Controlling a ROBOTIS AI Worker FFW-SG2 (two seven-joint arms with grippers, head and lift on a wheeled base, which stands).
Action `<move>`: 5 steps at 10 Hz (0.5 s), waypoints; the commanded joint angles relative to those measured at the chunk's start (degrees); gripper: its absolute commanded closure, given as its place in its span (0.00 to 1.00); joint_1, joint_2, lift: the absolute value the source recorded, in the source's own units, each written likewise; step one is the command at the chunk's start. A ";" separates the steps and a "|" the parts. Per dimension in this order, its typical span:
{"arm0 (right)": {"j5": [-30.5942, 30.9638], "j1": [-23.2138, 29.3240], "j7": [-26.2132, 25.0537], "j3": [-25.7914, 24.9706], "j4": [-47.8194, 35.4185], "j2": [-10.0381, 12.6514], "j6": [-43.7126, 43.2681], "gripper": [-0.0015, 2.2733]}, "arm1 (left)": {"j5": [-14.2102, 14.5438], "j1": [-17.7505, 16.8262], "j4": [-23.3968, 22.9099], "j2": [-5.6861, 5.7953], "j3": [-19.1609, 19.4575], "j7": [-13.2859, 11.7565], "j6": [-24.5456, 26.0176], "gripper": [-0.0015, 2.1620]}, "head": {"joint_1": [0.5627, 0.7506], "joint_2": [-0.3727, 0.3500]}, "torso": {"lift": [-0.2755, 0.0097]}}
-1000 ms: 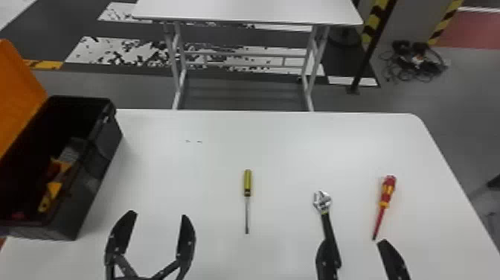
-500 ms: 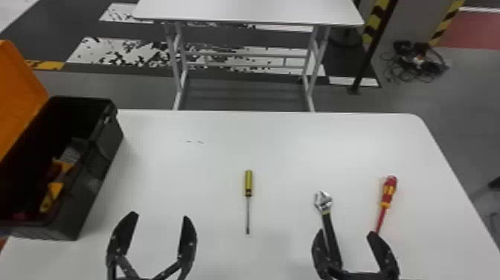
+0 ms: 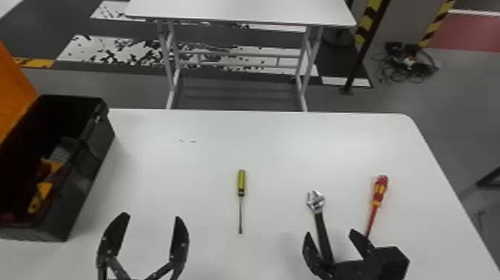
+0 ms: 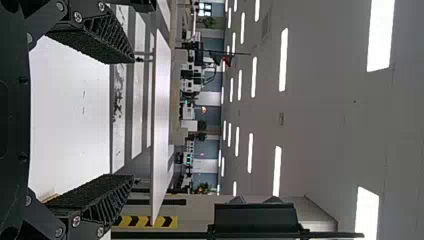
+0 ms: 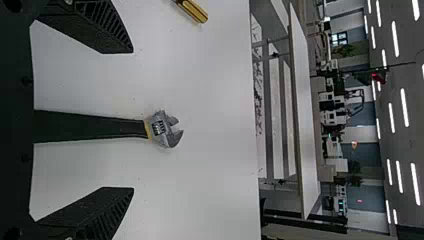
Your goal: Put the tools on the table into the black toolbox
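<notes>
Left gripper (image 3: 151, 216) spread, right gripper (image 3: 330, 232) wide astride the wrench (image 3: 322, 231), and any sideways drift could send its outer finger bumping the red screwdriver (image 3: 379, 189) askew!

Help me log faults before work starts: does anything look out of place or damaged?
Cables lie in a loose tangle on the floor beyond the table, which looks untidy. Two small dark marks, perhaps scuffs, interrupt its white top, right of the toolbox.
</notes>
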 commanded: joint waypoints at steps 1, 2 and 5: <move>-0.60 -1.07 1.23 -0.62 -0.09 0.00 4.99 0.01 | 0.00 0.00 0.01 0.00 0.00 0.00 0.00 0.09 | 0.70 0.43 | 0.70; -1.12 -1.42 2.38 -0.97 -0.09 0.00 6.75 0.01 | 0.00 0.00 0.01 0.00 0.00 0.00 0.00 0.09 | 0.70 0.43 | 0.70; -1.12 -1.51 2.38 -0.97 -0.97 0.00 9.39 0.03 | 0.00 -0.09 0.01 0.00 0.00 0.00 0.36 0.09 | 0.70 0.43 | 0.70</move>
